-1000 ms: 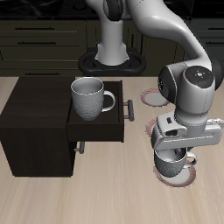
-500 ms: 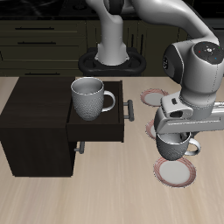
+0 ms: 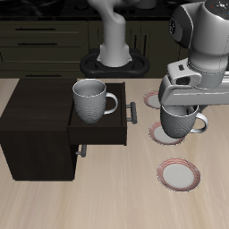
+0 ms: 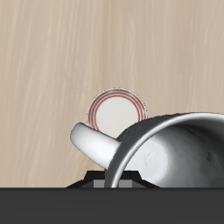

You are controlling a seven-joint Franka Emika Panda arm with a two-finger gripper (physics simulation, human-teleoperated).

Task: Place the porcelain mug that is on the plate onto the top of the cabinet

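Dark kitchen cupboards are running along the upper part of the exterior frame, behind a pale wood-grain counter (image 3: 116, 192) that is filling the lower part. At the left of that frame, the cabinet (image 3: 40, 125) is sitting low and dark, with its drawer (image 3: 100, 125) pulled out toward the middle and its grey bar handle (image 3: 132, 112) showing at the drawer's front. A second grey-white mug (image 3: 90, 99) is standing upright over the open drawer.

At the upper right of the frame, the robot arm (image 3: 204, 40) is reaching down, and the gripper (image 3: 182, 104) is hanging above the counter. Its fingers are clenched around the rim of the porcelain mug (image 3: 180, 121), which is hanging upright in the air, clear of the counter, at the right of the frame. In the wrist view the porcelain mug (image 4: 171, 153) is looming large, with its loop handle (image 4: 94, 142) sticking out to the side.

The plate (image 3: 180, 173) is lying bare on the counter at the lower right, below the lifted mug; the wrist view is showing the plate (image 4: 116, 112) well beneath the mug. Another saucer (image 3: 161, 134) is partly hidden behind the mug, and a third (image 3: 154, 100) is lying farther back.
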